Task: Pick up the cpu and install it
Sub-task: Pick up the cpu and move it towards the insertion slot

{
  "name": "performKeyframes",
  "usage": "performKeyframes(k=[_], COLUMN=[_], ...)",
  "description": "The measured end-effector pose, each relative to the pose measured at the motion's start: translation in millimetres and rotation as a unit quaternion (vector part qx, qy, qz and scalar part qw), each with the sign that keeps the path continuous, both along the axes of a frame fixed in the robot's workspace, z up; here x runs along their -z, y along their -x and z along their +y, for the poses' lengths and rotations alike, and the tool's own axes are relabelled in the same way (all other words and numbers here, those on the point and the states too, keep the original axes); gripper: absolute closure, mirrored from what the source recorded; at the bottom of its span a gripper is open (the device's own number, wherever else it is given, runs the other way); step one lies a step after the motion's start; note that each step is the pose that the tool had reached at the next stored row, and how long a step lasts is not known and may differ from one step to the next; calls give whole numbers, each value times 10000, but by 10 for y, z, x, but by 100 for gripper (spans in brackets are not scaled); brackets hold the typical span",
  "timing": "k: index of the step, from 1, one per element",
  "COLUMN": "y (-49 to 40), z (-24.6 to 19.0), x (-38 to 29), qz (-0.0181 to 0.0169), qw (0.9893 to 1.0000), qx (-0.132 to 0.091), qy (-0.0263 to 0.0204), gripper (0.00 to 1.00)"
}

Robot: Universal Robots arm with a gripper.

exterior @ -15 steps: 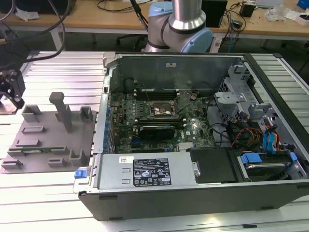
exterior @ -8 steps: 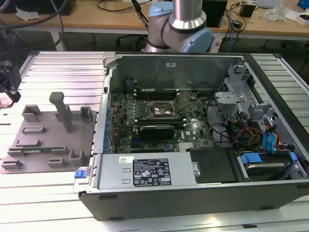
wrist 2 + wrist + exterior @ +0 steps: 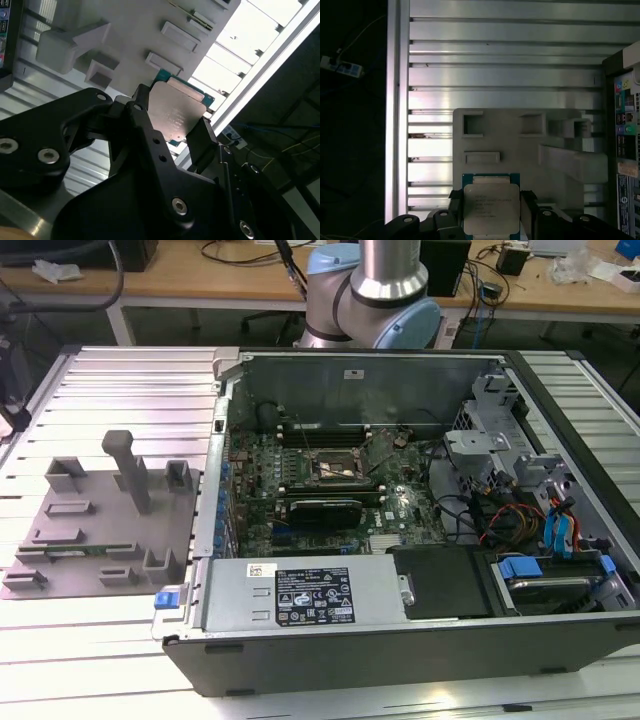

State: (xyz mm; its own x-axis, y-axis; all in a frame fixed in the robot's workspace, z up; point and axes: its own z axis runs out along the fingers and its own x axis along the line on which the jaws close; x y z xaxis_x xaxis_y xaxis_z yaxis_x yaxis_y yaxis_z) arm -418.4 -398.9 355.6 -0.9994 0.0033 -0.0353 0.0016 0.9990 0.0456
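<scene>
**Q:** Status of the pick-up?

**A:** Item one: small flat square cpu with a pale silvery metal top [image 3: 490,207]. My black gripper [image 3: 172,117] pinches it at two opposite edges between both fingers [image 3: 201,142]. Both wrist views show it lifted clear, over the grey plastic fixture tray with posts [image 3: 520,145]. Pick-up: done. Install: not done.

**Q:** And the destination?

**A:** Item two: dark square socket frame [image 3: 338,468] on the green motherboard [image 3: 405,508], inside the open black computer case [image 3: 350,390]. It looks unfilled, though the exterior view is too distant for me to be sure. The case is right beside the tray, towards the exterior view's right.

**Q:** Counts?

**A:**
- cpu: one
- gripper: one, with two fingers
- fixture tray: one
- socket frame: one
- motherboard: one
- case: one
</scene>
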Motion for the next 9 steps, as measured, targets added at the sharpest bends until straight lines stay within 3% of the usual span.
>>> performKeyframes(k=[9], y=[0], z=[19], x=[-340], qz=[0], qw=[10000], qx=[0], qy=[0], gripper=[45])
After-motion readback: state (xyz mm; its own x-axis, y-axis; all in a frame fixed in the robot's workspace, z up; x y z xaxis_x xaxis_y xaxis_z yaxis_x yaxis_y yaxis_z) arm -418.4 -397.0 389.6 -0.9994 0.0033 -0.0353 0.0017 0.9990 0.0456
